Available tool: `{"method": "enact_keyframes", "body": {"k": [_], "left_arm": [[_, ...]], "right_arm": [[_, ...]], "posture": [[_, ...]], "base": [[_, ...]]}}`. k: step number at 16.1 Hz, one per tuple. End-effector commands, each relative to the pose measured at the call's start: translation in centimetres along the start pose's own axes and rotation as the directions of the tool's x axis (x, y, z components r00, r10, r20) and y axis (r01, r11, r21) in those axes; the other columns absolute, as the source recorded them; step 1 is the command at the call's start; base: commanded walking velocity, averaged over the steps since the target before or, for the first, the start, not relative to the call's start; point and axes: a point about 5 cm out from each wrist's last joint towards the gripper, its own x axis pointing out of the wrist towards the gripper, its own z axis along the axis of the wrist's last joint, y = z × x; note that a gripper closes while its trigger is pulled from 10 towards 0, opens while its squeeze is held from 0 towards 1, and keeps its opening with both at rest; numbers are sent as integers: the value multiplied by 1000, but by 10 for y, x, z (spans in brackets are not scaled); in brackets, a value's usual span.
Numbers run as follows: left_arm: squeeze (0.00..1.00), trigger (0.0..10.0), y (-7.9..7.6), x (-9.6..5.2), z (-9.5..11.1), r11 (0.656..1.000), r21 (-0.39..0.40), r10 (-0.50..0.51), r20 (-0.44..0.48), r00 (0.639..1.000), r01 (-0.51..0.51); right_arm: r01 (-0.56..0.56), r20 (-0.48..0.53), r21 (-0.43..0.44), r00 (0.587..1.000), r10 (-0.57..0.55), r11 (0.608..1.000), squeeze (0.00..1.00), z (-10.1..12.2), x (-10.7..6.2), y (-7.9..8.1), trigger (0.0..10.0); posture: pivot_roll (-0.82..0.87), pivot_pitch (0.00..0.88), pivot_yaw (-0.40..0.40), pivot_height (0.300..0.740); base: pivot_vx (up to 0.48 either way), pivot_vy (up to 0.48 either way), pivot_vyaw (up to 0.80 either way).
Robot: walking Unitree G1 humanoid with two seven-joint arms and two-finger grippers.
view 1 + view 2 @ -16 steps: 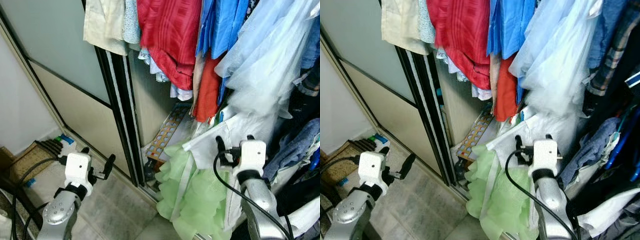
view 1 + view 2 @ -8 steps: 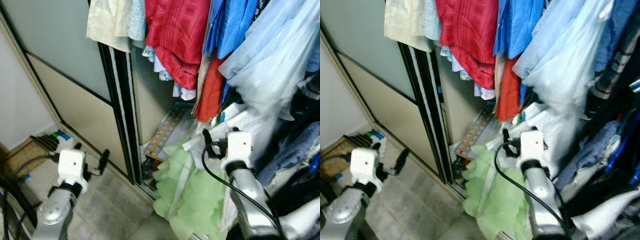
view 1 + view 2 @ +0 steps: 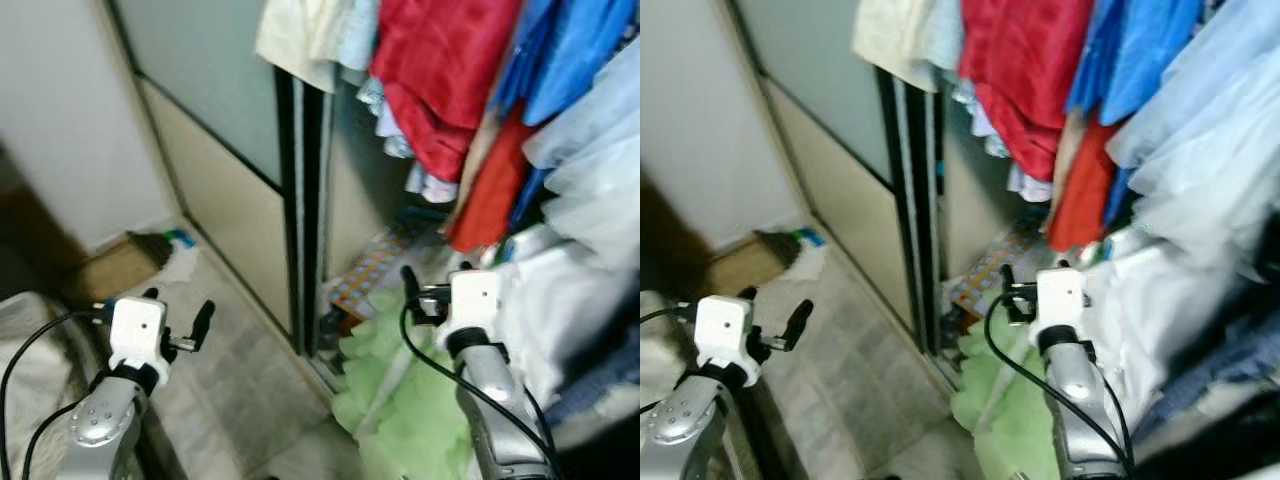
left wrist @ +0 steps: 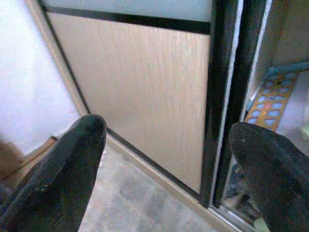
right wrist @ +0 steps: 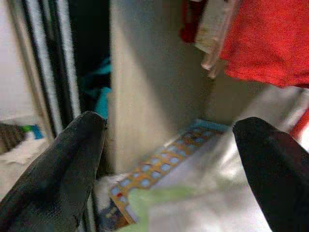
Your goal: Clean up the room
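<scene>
Little of the tidying can be judged as done, and most appears to be left. The left gripper is held with its fingers spread wide and nothing is gripped between them; ahead of it stands the sliding wardrobe door, with the dark door track just beyond and to its right, and the tiled floor below it. The right gripper is likewise opened wide and empty; it is raised in front of the open wardrobe, where a patterned board with blue cut-outs is seen low down ahead of it and a red garment hangs above and beyond its fingers. A heap of light green fabric lies spilled at the wardrobe's foot, below and just beside the right gripper, with white cloth bulging out to that gripper's right. Hanging clothes in red, blue and pale tones are crowded overhead. Small items lie on the floor near the wall, ahead of the left gripper and well apart from it; what they are cannot be told. Since nothing is held and the green and white cloth is still loose, the clearing is judged hardly begun; picking up the spilled fabric seems the likeliest work remaining.
</scene>
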Motion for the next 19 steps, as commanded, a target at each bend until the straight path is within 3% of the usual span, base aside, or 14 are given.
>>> {"method": "enact_keyframes", "body": {"k": [1,19], "left_arm": [[0,10000,-3,-1,2,1000,-2,-11,4,1000,11],[0,10000,-6,-1,1,998,-36,47,6,999,-47]], "right_arm": [[-4,13,-3,1000,4,1000,0,5,1,-4,10000],[-90,25,-17,996,90,996,0,13,6,0,10000]], "posture": [[74,51,-4,740],[66,75,-31,740]], "base": [[0,0,800],[0,0,800]]}}
